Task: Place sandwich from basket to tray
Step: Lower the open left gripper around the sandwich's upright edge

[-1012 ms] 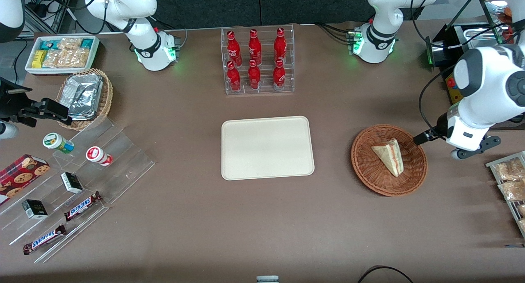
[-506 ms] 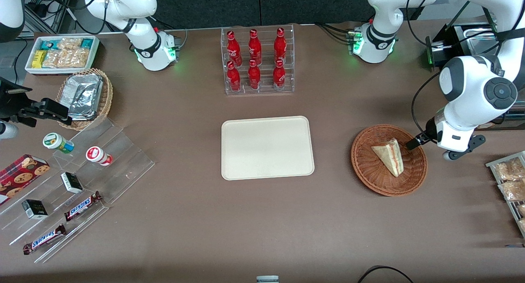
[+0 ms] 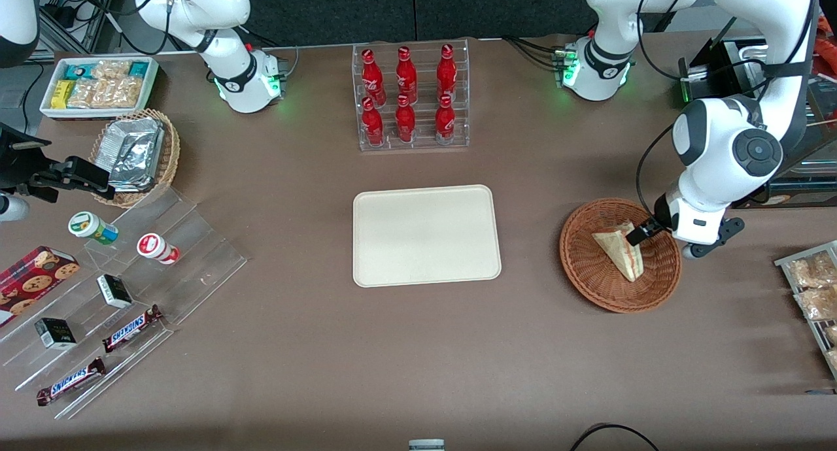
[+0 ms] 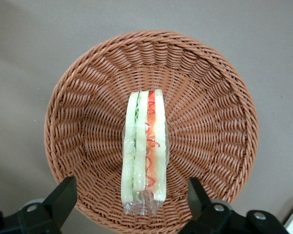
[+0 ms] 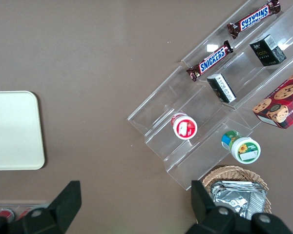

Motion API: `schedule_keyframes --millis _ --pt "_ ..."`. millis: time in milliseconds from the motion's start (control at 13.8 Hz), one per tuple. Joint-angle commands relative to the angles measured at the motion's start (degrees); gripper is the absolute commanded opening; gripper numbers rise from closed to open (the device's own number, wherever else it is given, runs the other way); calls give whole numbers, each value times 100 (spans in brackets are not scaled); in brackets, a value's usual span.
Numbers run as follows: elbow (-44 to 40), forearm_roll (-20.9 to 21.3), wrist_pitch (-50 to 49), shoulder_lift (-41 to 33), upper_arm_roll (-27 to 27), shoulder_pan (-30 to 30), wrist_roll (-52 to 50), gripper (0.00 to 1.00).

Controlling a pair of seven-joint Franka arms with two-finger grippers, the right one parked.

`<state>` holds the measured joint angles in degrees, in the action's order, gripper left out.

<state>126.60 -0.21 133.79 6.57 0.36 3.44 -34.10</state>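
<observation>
You are seeing the small triangular sandwich (image 3: 620, 250) in clear wrap lying inside the round reddish-brown wicker basket (image 3: 592, 278), near its middle. In the left wrist view, the sandwich (image 4: 144, 156) is showing its edge with the green and red-orange filling stripes, and the basket (image 4: 83, 97) is surrounding it on all sides.

The left arm's gripper (image 3: 637, 234) is hanging above the basket, over the part of the sandwich that is toward the working arm's end of the table. Its two black fingers (image 4: 63, 197) are standing wide apart, one on each side of the wrapped wedge, so the jaws are open and are gripping nothing.

The flat cream-coloured rectangular tray (image 3: 366, 268) with rounded corners is lying on the brown table (image 3: 418, 359), well apart from the basket, toward the parked arm's end. A clear rack of red bottles (image 3: 409, 95) is standing farther from the front camera than the tray.
</observation>
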Motion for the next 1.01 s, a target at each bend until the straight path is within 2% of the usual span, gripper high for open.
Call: schedule_keyframes --millis 0,361,578,940 --pt "233 -41 331 2 25 139 -193 100" --pt "471 -41 665 2 25 139 -193 100" --pt "901 -41 1305 -25 25 148 -211 100" --pt "981 -41 1430 19 25 148 -211 100"
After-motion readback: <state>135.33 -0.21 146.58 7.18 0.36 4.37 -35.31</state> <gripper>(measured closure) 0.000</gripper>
